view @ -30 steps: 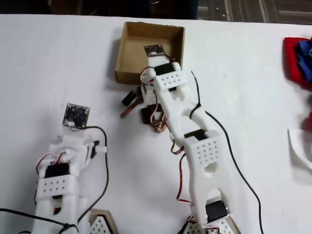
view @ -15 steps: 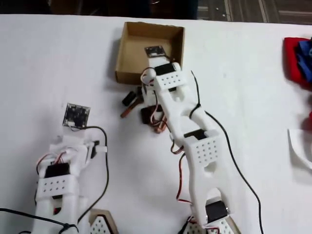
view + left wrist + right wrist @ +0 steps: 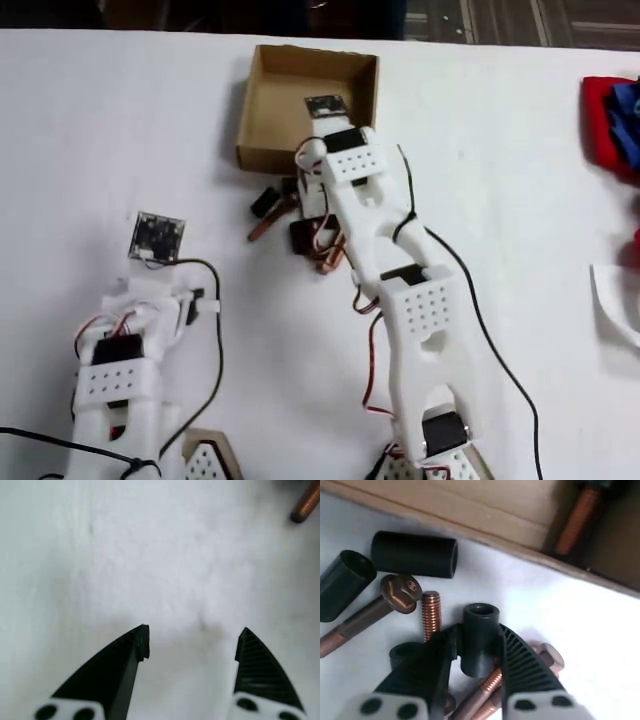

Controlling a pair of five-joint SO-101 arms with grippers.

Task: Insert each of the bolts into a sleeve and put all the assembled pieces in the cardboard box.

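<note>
We see the right gripper point(image 3: 479, 636) pinching a black sleeve point(image 3: 480, 614) upright between its jaws, over the white table point(image 3: 580, 625) and near the front wall of the cardboard box point(image 3: 470, 510). Beside it 2 loose sleeves point(image 3: 415, 554) lie on their sides among several copper bolts point(image 3: 385, 607). 1 threaded bolt point(image 3: 575, 525) lies inside the box. The left gripper point(image 3: 194, 632) hangs over bare table, jaws spread and holding nothing, with a bolt tip point(image 3: 306, 505) well beyond it.

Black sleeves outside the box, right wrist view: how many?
4 sleeves: one lying along the cardboard box wall; one beside it, by a bolt; one upright in the right pincer; one half hidden behind its finger. Others may be hidden.
</note>
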